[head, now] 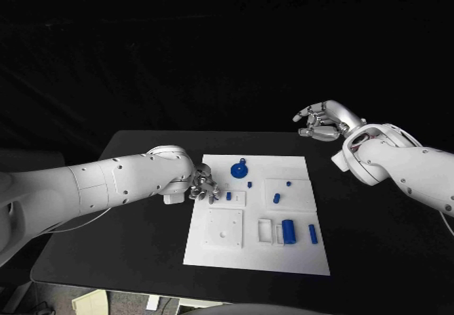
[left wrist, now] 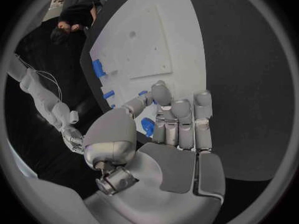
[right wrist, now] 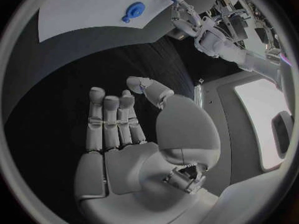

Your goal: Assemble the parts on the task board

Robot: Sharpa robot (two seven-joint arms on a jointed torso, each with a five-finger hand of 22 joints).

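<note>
1. the black tabletop (head: 142, 151) carries one white board (head: 260, 259) at its middle.
2. about seven blue parts lie on the board; the largest is a thick cylinder near the right front.
3. the left robot hand (head: 201, 186) sits over the board's left edge, fingers curled, holding nothing visible.
4. the right robot hand (head: 321, 121) hangs beyond the far right corner, released, fingers loosely bent.

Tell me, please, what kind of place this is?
Probably a robot test lab. A black table stands against a dark backdrop and holds a white task board with small blue parts. The left hand hovers at the board's edge; the right hand is raised beyond the table.
</note>
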